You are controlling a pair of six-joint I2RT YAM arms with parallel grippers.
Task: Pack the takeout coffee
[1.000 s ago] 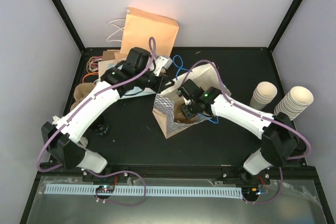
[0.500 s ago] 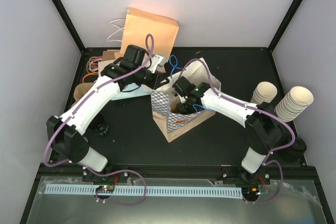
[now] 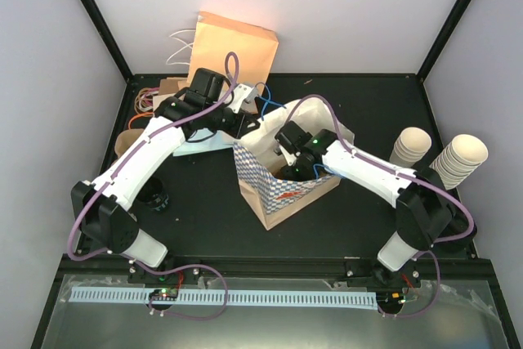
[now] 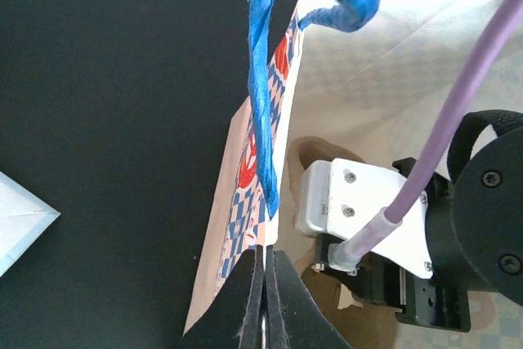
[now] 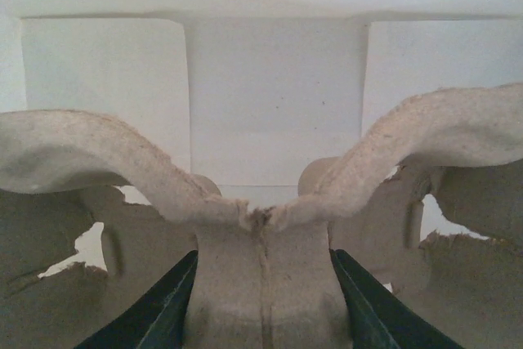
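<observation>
One checked bag (image 3: pixel 282 194); left pincer (image 4: pixel 265 263) clamped on its rim. Right pincer (image 5: pixel 263 292) inside, gripping one pulp carrier (image 5: pixel 82 149). Two cup stacks (image 3: pixel 411 146) right.

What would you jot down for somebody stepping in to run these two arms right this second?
Left gripper: jaws shut on the paper bag rim, holding it open.
Right gripper: inside the bag, jaws shut on a pulp carrier.
Coffee cup: not visible in any view.
Done: carrier is inside the bag.
To do: confirm the cup is in, release, withdraw.
</observation>
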